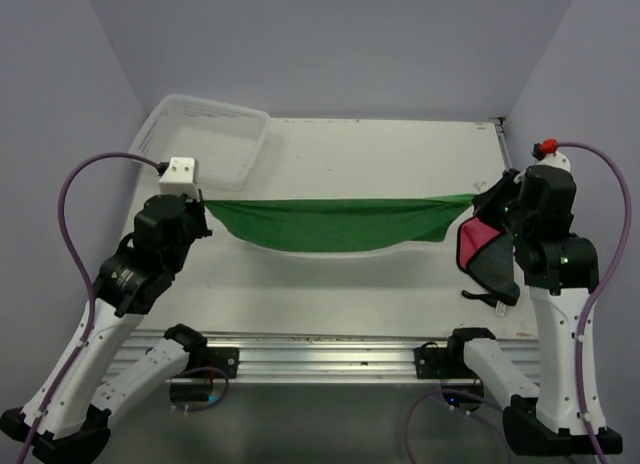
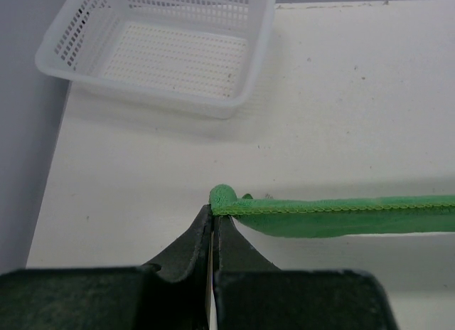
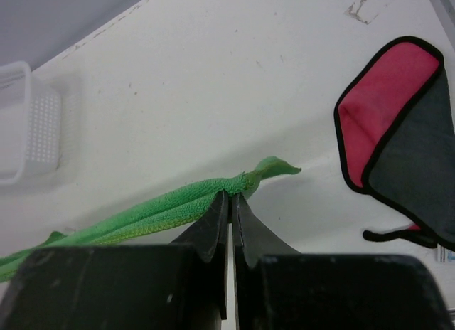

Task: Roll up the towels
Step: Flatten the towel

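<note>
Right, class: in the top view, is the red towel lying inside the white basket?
No, the red towel lies on the table at the right, well apart from the basket at the far left corner.

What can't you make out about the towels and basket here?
Red towel: right side hidden behind the right arm in the top view; cut by the right edge in the right wrist view.
Green towel: whether its sagging middle touches the table cannot be told from any view.
Basket: far rim cut off by the top edge in the left wrist view.
</note>
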`<state>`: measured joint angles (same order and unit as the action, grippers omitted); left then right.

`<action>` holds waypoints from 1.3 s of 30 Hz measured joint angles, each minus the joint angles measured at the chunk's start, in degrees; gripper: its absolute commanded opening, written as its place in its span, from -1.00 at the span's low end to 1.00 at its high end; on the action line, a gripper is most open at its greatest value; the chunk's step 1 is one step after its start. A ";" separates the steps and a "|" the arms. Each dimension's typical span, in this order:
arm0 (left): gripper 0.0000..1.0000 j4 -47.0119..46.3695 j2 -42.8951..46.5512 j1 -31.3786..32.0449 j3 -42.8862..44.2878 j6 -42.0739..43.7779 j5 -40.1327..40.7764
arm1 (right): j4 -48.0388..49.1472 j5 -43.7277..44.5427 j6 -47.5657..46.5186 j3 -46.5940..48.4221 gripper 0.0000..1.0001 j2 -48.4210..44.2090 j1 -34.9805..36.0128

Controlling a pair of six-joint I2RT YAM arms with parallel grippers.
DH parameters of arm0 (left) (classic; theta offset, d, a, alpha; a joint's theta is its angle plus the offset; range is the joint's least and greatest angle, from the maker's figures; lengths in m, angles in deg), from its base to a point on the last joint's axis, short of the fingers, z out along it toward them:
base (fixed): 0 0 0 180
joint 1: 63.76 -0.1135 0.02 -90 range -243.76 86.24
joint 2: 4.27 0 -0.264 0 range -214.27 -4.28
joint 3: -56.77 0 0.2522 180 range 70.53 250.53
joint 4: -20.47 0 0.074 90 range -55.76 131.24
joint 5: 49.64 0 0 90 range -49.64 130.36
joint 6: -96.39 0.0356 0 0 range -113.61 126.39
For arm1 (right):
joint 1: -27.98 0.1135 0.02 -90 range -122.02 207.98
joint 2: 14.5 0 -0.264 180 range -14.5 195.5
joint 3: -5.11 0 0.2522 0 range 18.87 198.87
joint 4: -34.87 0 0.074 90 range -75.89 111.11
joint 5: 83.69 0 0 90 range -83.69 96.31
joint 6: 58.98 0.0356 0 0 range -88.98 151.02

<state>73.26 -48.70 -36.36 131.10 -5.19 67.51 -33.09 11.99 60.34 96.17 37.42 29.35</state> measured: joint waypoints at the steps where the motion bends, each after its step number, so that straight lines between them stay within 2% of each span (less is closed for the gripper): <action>1: -1.00 0.55 1.25 0.00 -0.44 -0.24 -0.72 | -0.90 -0.37 -0.02 0.00 -1.00 -1.05 0.00; 7: -1.00 4.13 5.35 0.00 -1.44 -3.15 -2.89 | -5.07 -0.74 -0.07 -0.31 -1.00 -4.70 0.00; 11: -1.00 4.63 4.63 0.02 -0.63 -4.90 -2.16 | -4.55 -0.04 -0.04 -2.25 -1.00 -1.49 0.00; 14: -1.00 3.89 -1.09 0.00 0.96 -5.22 -0.76 | -2.99 1.33 -0.02 -3.04 -1.00 4.92 0.00; 22: -1.00 -4.24 -30.53 -0.72 2.56 -2.12 3.52 | 8.31 4.50 -0.46 -3.15 -1.00 29.83 -0.24; 25: -1.00 -6.12 -41.07 -2.73 6.16 -0.20 3.41 | 11.08 5.25 -1.11 -1.64 -1.00 37.51 -0.44; 28: -1.00 -8.66 -47.58 -4.31 10.29 1.75 3.52 | 13.55 5.31 -1.53 -0.09 -1.00 42.23 -0.66; 33: -1.00 -10.69 -51.45 -5.38 13.70 3.82 3.96 | 16.20 4.70 -1.95 1.81 -1.00 45.64 -1.92; 39: -1.00 -11.63 -52.00 -5.38 12.96 5.25 4.42 | 17.22 3.54 -1.97 1.57 -1.00 45.83 -2.86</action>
<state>61.63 -100.70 -41.74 144.07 0.06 71.93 -15.86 15.53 58.37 97.74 83.25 26.48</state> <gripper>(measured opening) 0.012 0.014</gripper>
